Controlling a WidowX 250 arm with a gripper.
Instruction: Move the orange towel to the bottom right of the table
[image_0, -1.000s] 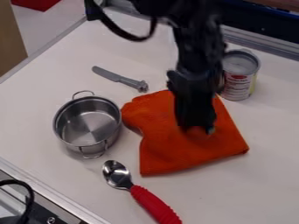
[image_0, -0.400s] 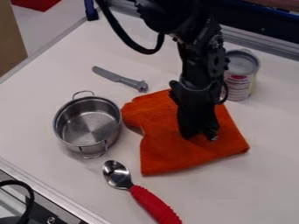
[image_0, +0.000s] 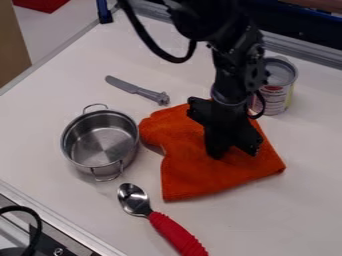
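Black gripper (image_0: 234, 151), fingers spread, low over an orange towel (image_0: 190, 175) at the table's middle.
Beyond the towel, a can (image_0: 279, 97) stands far right and a knife (image_0: 137, 91) lies far left; a steel pot (image_0: 100, 142) sits left, a red-handled spoon (image_0: 172, 230) near left.

Can't read a single word or number here, tbh. Closest thing to it: tiny print on the pale label (image_0: 276, 101) of the can (image_0: 285, 80), over toward the upper right. Red patch (image_0: 273, 88) near the top, rows of little dark marks underneath, yellowish strip along the right side. Way too small to make out, sorry.
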